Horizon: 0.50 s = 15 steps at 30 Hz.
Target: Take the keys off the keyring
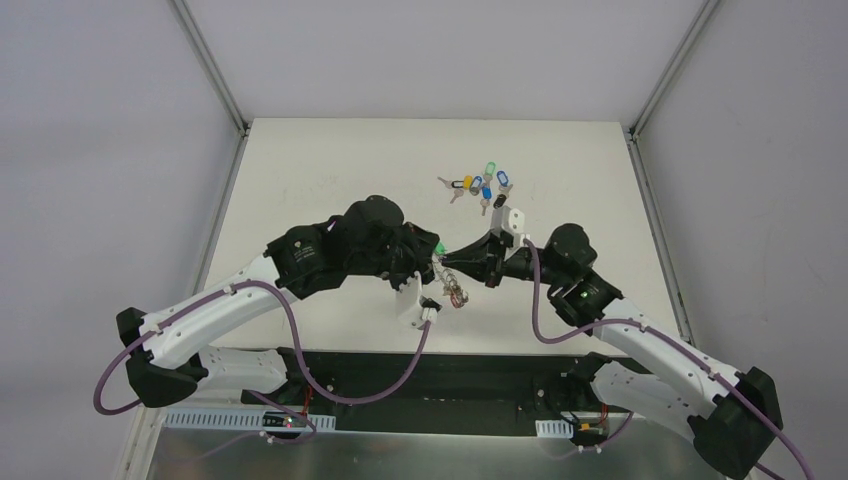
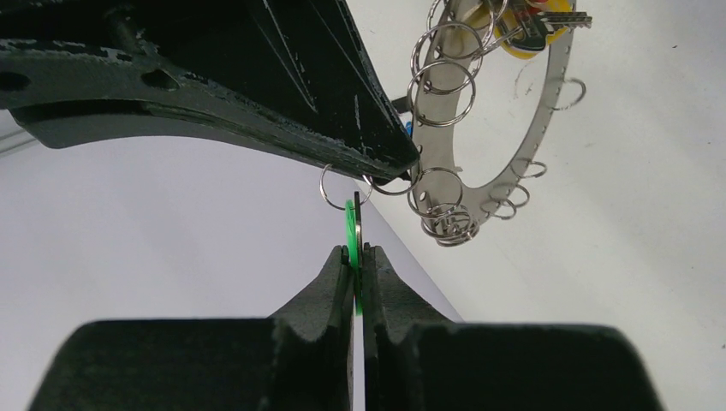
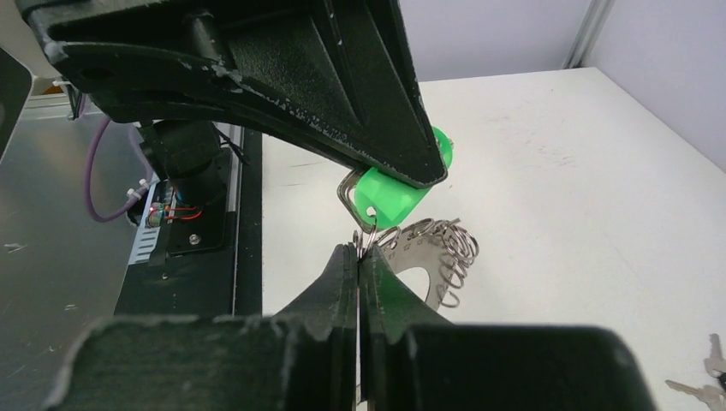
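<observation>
The keyring (image 2: 555, 94), a flat grey ring fringed with thin wire loops, hangs between my two grippers above the table (image 1: 330, 160); it also shows in the top view (image 1: 456, 291) and the right wrist view (image 3: 407, 255). A yellow-tagged key (image 2: 519, 43) hangs on its far side. I cannot make out the red-tagged key. My left gripper (image 2: 355, 250) is shut on a green-tagged key (image 3: 389, 193), seen edge-on. My right gripper (image 3: 358, 250) is shut on a small wire loop joined to that green key. The two grippers meet tip to tip in the top view, left (image 1: 431, 263) and right (image 1: 447, 260).
Several loose keys with blue, green, yellow and black tags (image 1: 482, 184) lie at the back middle of the table. Two bare silver keys (image 3: 704, 390) show at the lower right of the right wrist view. The table's near edge runs well clear of the grippers.
</observation>
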Each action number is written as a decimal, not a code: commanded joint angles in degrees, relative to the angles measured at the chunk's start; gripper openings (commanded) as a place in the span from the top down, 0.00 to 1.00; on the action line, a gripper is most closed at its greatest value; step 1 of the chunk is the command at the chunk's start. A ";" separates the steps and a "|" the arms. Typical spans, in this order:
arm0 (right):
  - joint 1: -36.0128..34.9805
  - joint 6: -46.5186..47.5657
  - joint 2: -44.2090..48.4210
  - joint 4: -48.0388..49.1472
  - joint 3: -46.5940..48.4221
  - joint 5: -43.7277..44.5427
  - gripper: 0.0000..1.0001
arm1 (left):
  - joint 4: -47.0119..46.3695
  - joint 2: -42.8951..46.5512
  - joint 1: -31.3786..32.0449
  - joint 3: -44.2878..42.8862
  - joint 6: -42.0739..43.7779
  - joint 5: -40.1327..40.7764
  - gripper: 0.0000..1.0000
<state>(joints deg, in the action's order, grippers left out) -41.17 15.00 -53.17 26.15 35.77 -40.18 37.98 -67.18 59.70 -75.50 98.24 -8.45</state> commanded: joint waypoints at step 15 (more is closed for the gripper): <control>3.76 -2.46 6.82 0.13 -1.50 12.52 1.00 | -4.29 4.52 0.33 5.93 -2.58 4.32 1.00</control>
<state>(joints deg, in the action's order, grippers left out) -39.70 14.02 -48.49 22.35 34.89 -34.09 30.98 -65.76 60.07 -70.94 96.79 -7.22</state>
